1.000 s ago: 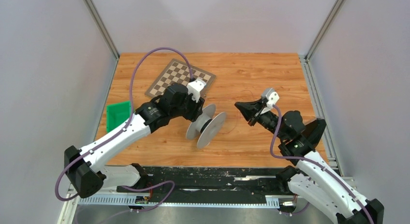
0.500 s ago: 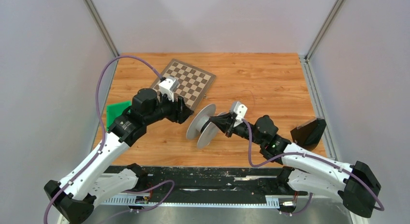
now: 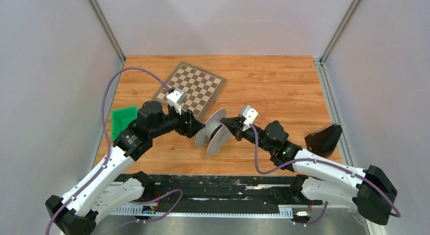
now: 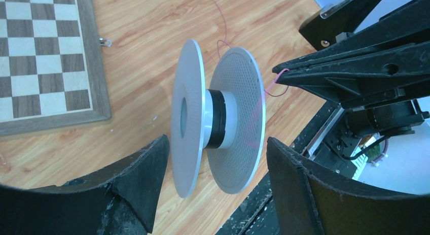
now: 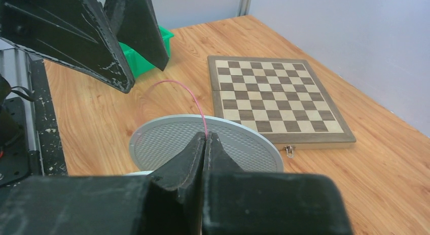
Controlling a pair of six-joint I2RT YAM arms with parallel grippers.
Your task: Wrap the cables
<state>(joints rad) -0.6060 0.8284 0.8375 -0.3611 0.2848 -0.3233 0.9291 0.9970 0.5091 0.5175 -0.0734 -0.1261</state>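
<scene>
While the spool (image 3: 217, 132) stands on the rims of its two grey discs near the front middle of the table (image 3: 284, 82), the top view shows an arm on each side of it. The left gripper (image 3: 199, 128) sits just beside the left disc with its fingers spread. The right gripper (image 3: 226, 122) points at the right disc. A second ago the left gripper was over the left disc and the right one was well apart, out to the right. Since then the left has drawn back towards the green bin (image 3: 123, 121), the right has come in, and the spool has kept its place. A chessboard (image 3: 195, 88) lies behind the spool.

From the right wrist, the fingertips are pressed together, pinching a thin pink cable (image 5: 195, 99) that arcs up and away to the left. The perforated disc is just beyond the tips. The left gripper's black fingers hang apart at top left.

From the left wrist, both discs and the hub appear between the wide-spread fingers (image 4: 142, 179), with the left disc close to the left finger. Whether they touch cannot be told. The right gripper's closed tips hold the cable just beside the rim of the perforated disc.
</scene>
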